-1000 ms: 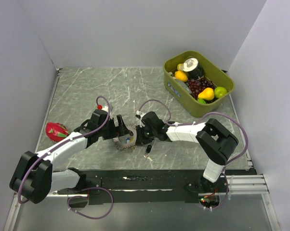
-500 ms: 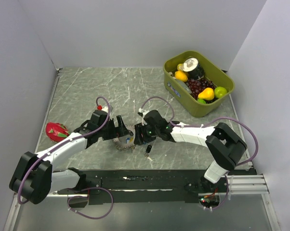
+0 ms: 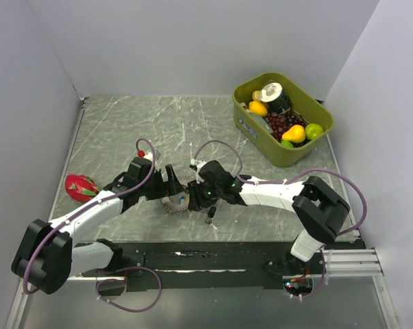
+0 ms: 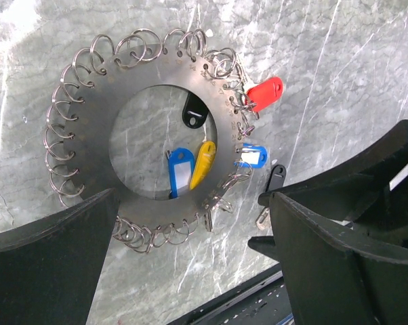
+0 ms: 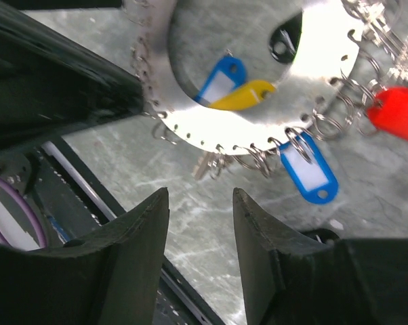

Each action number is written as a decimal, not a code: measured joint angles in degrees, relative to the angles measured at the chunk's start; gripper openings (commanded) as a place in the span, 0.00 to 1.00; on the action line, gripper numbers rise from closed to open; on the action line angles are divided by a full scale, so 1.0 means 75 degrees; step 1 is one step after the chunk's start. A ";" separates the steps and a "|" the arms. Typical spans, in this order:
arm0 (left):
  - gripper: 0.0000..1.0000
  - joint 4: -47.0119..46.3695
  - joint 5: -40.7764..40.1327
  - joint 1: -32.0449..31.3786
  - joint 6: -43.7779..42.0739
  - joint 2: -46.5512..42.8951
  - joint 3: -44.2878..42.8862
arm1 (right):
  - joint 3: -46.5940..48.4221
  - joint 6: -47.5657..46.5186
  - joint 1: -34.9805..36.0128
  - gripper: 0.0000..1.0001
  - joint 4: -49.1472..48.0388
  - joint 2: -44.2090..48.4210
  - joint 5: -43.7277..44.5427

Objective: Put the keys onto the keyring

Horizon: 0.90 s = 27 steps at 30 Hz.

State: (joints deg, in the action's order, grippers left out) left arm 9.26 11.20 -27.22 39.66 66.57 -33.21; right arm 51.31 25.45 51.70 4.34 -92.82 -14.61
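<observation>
Keyring (image 4: 92,135) beneath left pincer (image 4: 189,203) and right pincer (image 5: 197,203), both arms outstretched.

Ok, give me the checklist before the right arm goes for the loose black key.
1. Open, empty right claw: ok.
2. Loose black key lying clear of the keyring: ok.
3. Open left claw straddling the keyring: ok.
4. Spare small loops on the keyring's rim: ok.
5. Firm hold on the keyring: no.
</observation>
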 measured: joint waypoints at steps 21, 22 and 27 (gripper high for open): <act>0.99 0.0006 0.0009 0.0000 -0.0093 0.0000 0.0023 | 0.0702 0.0023 0.0140 0.24 0.0262 -0.1020 0.0163; 0.99 0.0006 0.0009 0.0000 -0.0119 0.0000 0.0023 | 0.0702 0.0017 0.0140 0.23 0.0268 -0.1029 0.0169; 0.99 0.0006 0.0009 0.0000 -0.0149 0.0000 0.0023 | 0.0781 -0.0006 0.0140 0.01 0.0350 -0.1125 0.0189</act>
State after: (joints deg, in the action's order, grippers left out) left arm 9.30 11.27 -27.22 38.54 66.57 -33.04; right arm 57.17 25.41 52.75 6.96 -101.25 -13.19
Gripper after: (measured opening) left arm 0.993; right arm 0.108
